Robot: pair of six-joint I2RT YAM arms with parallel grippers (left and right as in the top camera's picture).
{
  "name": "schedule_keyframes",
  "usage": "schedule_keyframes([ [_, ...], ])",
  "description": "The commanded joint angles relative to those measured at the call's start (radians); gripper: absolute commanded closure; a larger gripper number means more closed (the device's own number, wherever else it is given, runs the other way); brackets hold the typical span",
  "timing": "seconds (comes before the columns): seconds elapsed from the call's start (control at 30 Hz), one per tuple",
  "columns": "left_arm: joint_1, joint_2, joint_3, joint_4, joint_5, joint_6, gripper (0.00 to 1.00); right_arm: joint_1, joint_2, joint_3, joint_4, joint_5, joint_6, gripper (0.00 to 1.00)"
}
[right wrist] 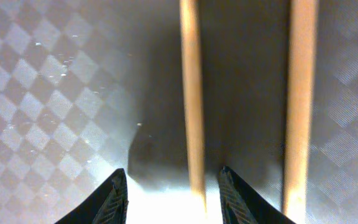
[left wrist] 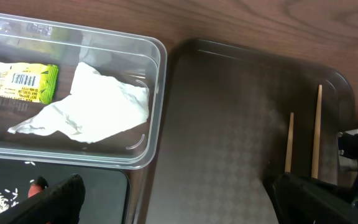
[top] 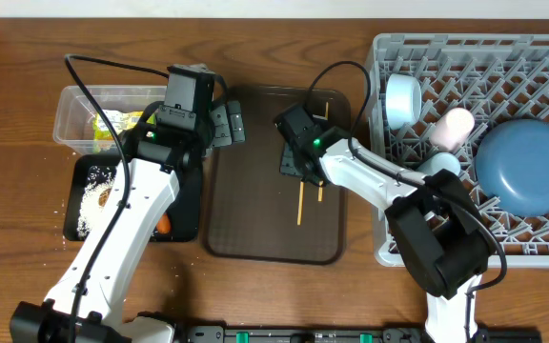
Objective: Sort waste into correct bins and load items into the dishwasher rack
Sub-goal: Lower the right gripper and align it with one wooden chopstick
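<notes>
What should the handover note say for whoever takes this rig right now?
left gripper: open, empty, near the clear tub.
right gripper: open, jaws either side of one chopstick on the serving tray, not gripping.
Done: wrapper and napkin in clear tub; rice and carrot stick in black tray; blue plate, bowl, pink cup and light blue cup in rack.
Left: that chopstick and the second chopstick into rack.

Overhead looks straight down over the counter (top: pixel 8 238); both wrist views (the right far closer) share the chopsticks (left wrist: pixel 289 143) on the brown tray (left wrist: pixel 229 124).
</notes>
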Motion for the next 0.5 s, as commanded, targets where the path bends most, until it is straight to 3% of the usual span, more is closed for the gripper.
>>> schedule_keyframes([
  [0.0,-0.002,0.002,0.009,-0.004,-0.001,0.013,0.02,0.023,0.071,-0.035,-0.044,0.045,0.097,0.60],
  [0.1,-0.002,0.002,0.009,-0.004,-0.001,0.013,0.02,0.027,0.076,-0.035,-0.041,0.055,0.107,0.60],
  [0.47,-0.002,0.002,0.009,-0.004,-0.001,0.013,0.02,0.031,0.076,-0.035,-0.045,0.065,0.113,0.81],
])
